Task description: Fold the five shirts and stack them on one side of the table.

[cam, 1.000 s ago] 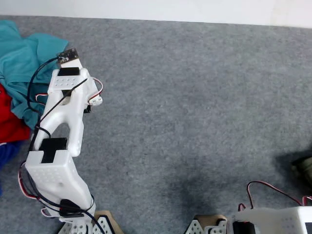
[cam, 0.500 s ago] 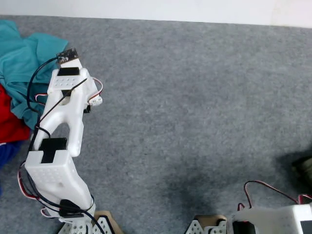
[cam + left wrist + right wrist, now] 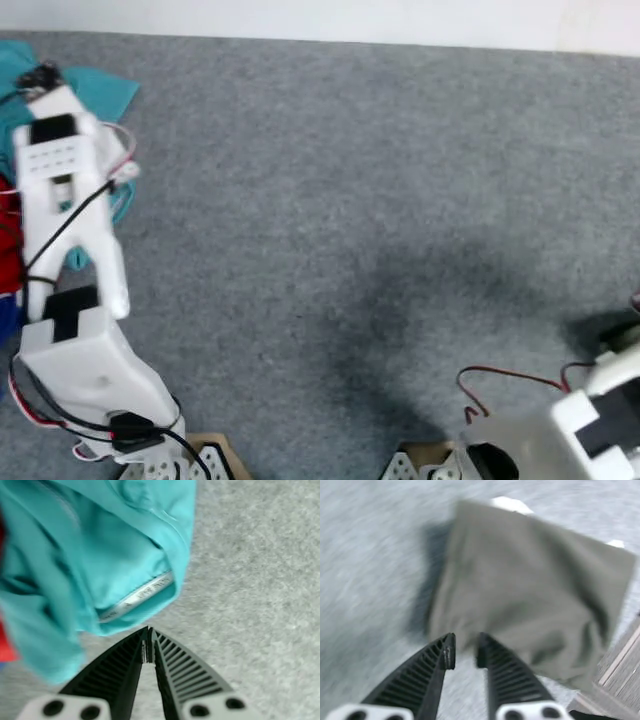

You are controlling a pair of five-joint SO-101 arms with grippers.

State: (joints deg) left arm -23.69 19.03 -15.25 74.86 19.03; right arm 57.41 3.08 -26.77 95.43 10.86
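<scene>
The left claw is hovering with its jaws pressed together, gripping nothing, at the hem of a crumpled teal shirt lying at the left edge of the grey desk. The right claw, slightly parted and empty, is hanging over a bunched olive shirt.

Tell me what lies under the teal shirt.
A red shirt peeks out from beneath the teal shirt, on the grey table. Anything more below is covered by the cloth.
</scene>
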